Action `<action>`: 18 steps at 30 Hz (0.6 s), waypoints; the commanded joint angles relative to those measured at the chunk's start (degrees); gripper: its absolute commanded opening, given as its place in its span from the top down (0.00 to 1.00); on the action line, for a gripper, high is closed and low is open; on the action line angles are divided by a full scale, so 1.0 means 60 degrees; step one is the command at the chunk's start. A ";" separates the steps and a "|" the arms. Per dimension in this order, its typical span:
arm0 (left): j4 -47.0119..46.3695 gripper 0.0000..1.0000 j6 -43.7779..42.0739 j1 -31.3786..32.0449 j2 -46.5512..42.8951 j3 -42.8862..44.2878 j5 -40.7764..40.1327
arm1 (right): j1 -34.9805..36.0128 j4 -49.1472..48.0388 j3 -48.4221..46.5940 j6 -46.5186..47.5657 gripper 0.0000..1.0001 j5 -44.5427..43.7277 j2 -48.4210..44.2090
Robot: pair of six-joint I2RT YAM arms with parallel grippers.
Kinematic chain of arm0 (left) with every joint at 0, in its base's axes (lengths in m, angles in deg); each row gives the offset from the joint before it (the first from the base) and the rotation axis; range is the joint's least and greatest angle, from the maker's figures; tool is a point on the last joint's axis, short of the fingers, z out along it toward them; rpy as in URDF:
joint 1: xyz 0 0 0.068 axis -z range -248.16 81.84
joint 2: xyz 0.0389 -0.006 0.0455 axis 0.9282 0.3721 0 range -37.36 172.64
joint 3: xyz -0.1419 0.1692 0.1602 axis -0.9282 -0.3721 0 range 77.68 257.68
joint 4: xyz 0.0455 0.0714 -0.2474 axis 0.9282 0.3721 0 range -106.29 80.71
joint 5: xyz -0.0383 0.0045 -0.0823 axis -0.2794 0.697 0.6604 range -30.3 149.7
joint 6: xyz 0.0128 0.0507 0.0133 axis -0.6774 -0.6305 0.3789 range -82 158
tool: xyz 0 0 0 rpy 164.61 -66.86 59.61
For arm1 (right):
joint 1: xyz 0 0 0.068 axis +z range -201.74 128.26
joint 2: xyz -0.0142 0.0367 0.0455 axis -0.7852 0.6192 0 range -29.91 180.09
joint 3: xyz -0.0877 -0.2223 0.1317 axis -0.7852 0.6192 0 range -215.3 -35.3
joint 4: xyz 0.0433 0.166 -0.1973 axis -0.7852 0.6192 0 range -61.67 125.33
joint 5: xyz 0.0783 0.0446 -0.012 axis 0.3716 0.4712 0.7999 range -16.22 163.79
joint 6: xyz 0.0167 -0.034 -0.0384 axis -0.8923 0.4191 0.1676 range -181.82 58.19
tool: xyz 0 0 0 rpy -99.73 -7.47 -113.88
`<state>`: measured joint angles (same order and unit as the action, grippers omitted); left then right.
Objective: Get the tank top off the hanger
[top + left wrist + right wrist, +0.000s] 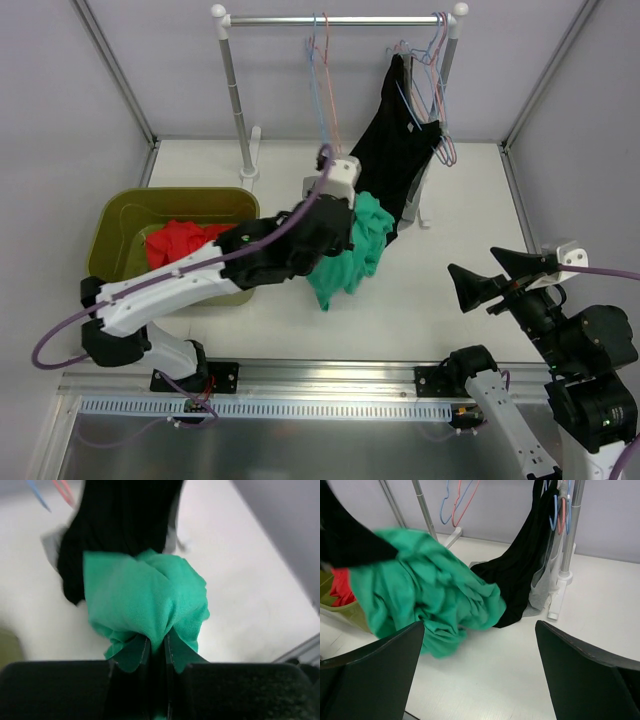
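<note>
From above, I see the left claw [348, 228] clamped on the green tank top [350, 262]. It hangs bunched, lengthwise toward the near edge, over bare table [430, 320] between bin [120, 215] and right claw [492, 275].

Left wrist: jaws pressed onto its folds.

Right wrist: jaws spread wide; a black top [530, 565] hangs on the rack [570, 530].

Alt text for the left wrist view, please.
The left gripper is shut on a bunched green tank top, pinching a fold between its black fingers. Behind it hangs a black garment over the white table.
</note>
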<state>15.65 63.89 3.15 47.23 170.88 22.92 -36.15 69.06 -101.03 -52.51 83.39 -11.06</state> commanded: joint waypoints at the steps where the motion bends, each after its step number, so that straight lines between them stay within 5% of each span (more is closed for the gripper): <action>1: 0.0681 1.00 -0.1266 0.0039 -0.0664 0.0811 -0.1706 | -0.0036 -0.0460 -0.0045 0.0061 0.01 -0.0209 -0.0080; 12: 0.0902 1.00 -0.4108 -0.0019 -0.1575 0.4824 -0.5514 | -0.0036 -0.0460 -0.0089 0.0061 0.01 -0.0239 -0.0051; 18: 0.0916 1.00 -0.4404 -0.2402 -0.1956 0.4784 -0.5327 | -0.0036 -0.0592 -0.0133 -0.0012 0.01 -0.0064 0.0007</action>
<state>22.12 41.05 -5.66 36.50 199.95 -5.62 -36.15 68.80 -101.03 -52.54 82.56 -11.59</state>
